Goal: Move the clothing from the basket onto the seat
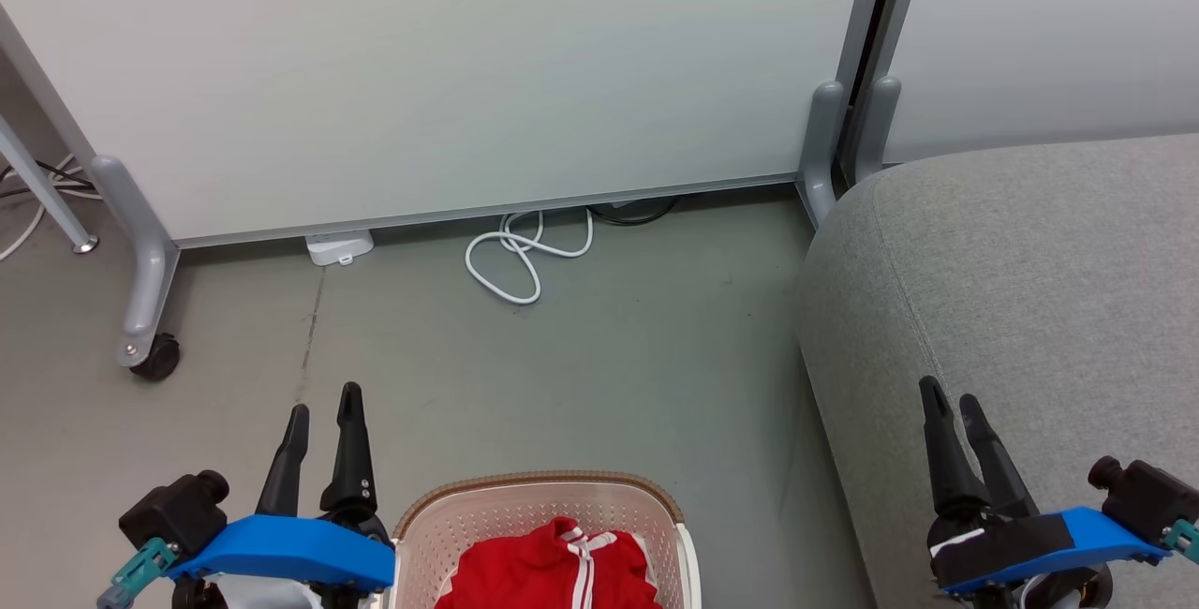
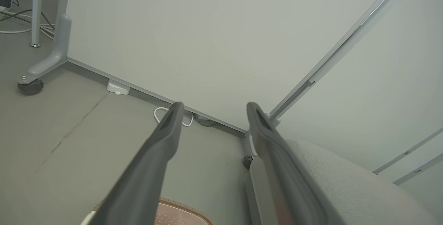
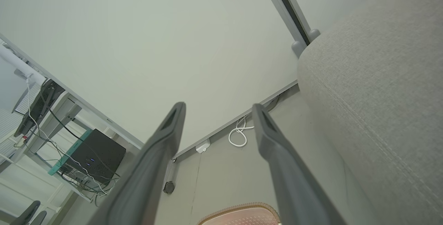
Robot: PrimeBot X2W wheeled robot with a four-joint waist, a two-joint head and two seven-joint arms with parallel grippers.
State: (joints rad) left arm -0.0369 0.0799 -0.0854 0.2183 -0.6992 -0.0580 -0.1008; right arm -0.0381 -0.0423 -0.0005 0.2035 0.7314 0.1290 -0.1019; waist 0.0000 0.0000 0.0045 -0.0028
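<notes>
On the floor [image 1: 599, 356] directly in front of me, at the lower edge of the head view, stands the basket [image 1: 539, 482], cream plastic with perforated sides and a brown braided rim. The clothing [image 1: 553, 571] lies inside it: red fabric with white stripe trim, bunched toward the near side. I cannot tell from here how many garments there are.

The seat [image 1: 1030, 262], grey woven upholstery with a rounded corner and a stitched seam, stands to the right of the basket. A strip of bare floor separates the two.

My left hand [image 1: 325, 399] hovers just left of the basket with its fingers [image 2: 162, 138] pointing forward. They are spread wide apart and grip nothing. In the left wrist view the basket rim shows low between them.

My right hand [image 1: 948, 392] sits over the near part of the seat, equally wide open and empty.

A pale partition panel [image 1: 450, 66] stands behind the floor area, with a caster [image 1: 157, 356] on its left foot. A coiled white cable [image 1: 525, 258] lies on the floor at the panel's base. A small white power block [image 1: 339, 246] sits to the left of the coil, against the panel's lower edge.
</notes>
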